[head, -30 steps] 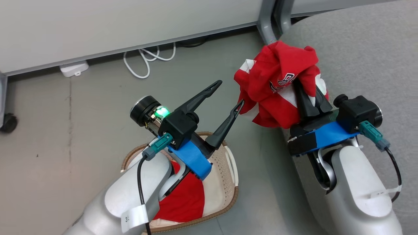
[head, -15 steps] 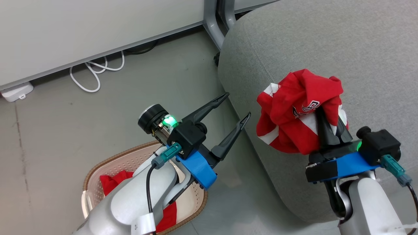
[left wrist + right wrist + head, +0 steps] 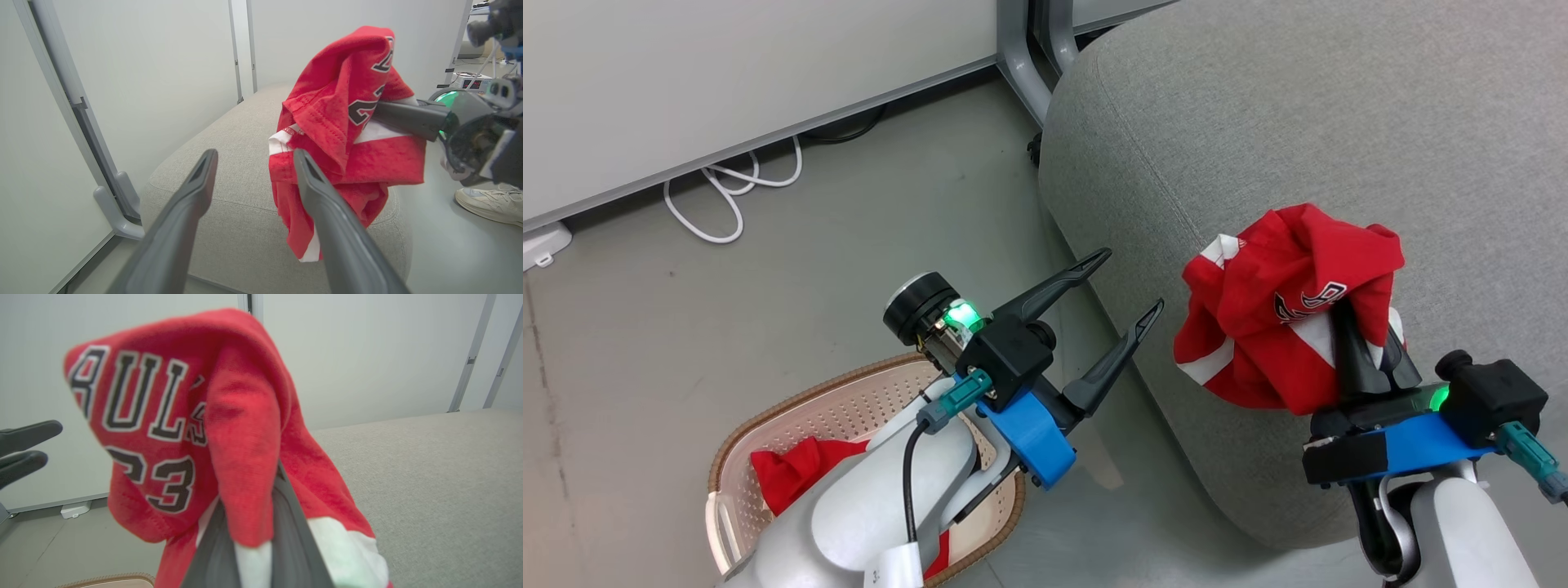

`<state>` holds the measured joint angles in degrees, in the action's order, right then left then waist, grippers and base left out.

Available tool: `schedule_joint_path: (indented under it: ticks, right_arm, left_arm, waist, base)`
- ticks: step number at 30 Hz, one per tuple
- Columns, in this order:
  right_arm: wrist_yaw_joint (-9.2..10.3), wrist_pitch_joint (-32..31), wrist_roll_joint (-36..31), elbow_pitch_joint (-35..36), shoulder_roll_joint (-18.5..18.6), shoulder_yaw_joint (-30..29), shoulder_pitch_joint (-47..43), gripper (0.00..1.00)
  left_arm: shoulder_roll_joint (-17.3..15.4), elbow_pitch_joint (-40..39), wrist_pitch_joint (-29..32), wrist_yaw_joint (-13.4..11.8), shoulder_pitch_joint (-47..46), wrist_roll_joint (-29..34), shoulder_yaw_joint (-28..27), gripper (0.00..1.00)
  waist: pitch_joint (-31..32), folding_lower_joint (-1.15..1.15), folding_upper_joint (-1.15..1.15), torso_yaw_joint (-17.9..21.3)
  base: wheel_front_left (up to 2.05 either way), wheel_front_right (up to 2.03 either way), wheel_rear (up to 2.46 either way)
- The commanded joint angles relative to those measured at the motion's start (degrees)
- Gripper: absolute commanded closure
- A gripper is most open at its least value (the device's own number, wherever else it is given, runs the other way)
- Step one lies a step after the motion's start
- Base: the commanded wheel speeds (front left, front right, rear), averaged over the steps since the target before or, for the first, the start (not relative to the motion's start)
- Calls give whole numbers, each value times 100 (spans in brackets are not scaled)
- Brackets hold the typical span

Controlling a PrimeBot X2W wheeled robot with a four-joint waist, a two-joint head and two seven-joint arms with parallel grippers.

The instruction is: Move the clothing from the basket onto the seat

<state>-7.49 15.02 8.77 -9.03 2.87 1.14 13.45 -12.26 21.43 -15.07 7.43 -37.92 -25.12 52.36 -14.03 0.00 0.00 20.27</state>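
Right gripper [image 3: 1360,343] clamped on bunched red Bulls jersey [image 3: 1282,327] over grey sofa seat [image 3: 1258,147] edge, left gripper [image 3: 1134,279] jaws wide apart, empty, red garment [image 3: 792,478] in laundry basket [image 3: 792,400].

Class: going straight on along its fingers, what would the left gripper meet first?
Probably the grey seat, its rounded edge ahead of the open left gripper. The red Bulls jersey held by the right gripper hangs beside that line and might be brushed first; depth unclear.
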Motion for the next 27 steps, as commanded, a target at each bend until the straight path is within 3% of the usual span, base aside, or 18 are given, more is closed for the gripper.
schedule_joint_path:
  ticks: [1, 9, 16, 27]
  right_arm:
    - [-1, 25, 21, 64, 2, -32, -27, 100]
    - [-1, 24, -219, 173, 1, -199, 585, 100]
    - [-1, 24, -379, 295, 180, -813, 2002, 100]
    - [0, 24, -328, 49, 1027, -2187, 3899, 100]
  left_arm:
    - [-24, -15, -16, 8, 42, 16, -18, 0]
    - [-103, -98, -16, 8, -190, 125, -99, 0]
    - [-324, -345, -16, 8, -645, 424, -104, 0]
    - [-752, -694, -16, 6, -1365, 714, -208, 0]
  waist:
    - [-15, 0, 0, -8]
    - [-387, 0, 0, -50]
    - [-1283, 0, 0, -90]
    - [-2747, 0, 0, -133]
  base:
    - [0, 0, 0]
    - [0, 0, 0]
    - [0, 0, 0]
    - [0, 0, 0]
